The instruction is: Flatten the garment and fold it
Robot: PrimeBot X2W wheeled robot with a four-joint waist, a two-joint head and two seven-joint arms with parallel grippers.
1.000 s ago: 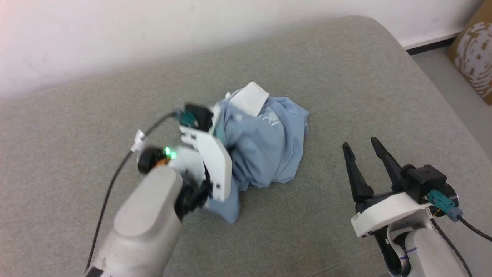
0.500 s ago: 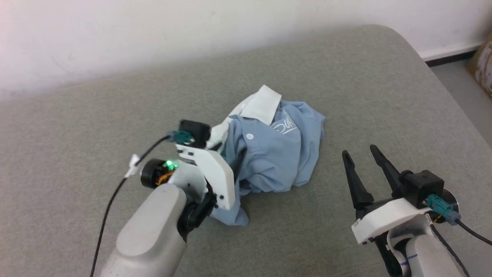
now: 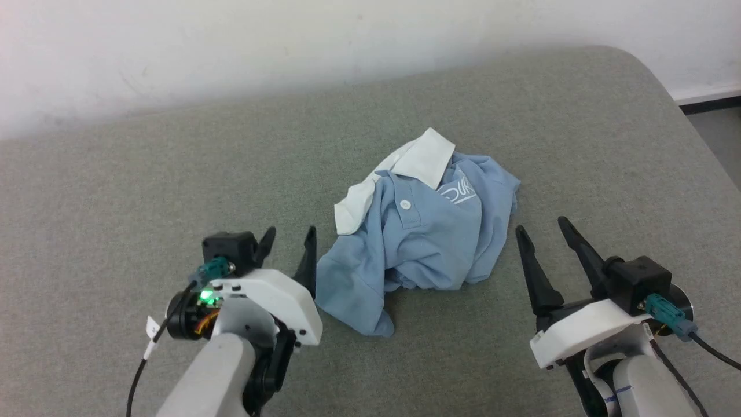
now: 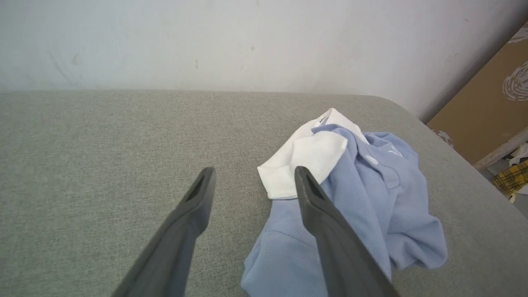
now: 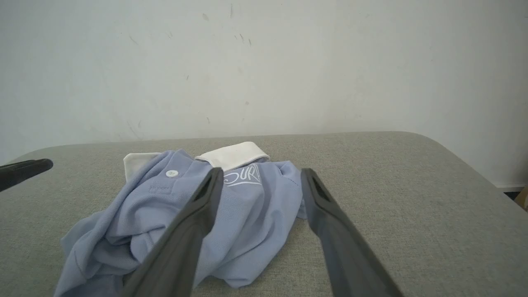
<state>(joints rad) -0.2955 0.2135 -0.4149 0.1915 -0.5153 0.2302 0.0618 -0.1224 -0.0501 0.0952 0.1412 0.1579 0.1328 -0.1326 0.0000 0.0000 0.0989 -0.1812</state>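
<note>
Shirt bunched at bench centre; left tool and right tool gape empty. Best pinch opposite hem corners, spread outward.

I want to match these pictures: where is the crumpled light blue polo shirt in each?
Head view: the crumpled light blue polo shirt lies at the centre.
Left wrist view: it sits right of centre, lower half.
Right wrist view: it spreads from lower left to centre.
Shared landmark: its white collar.
</note>
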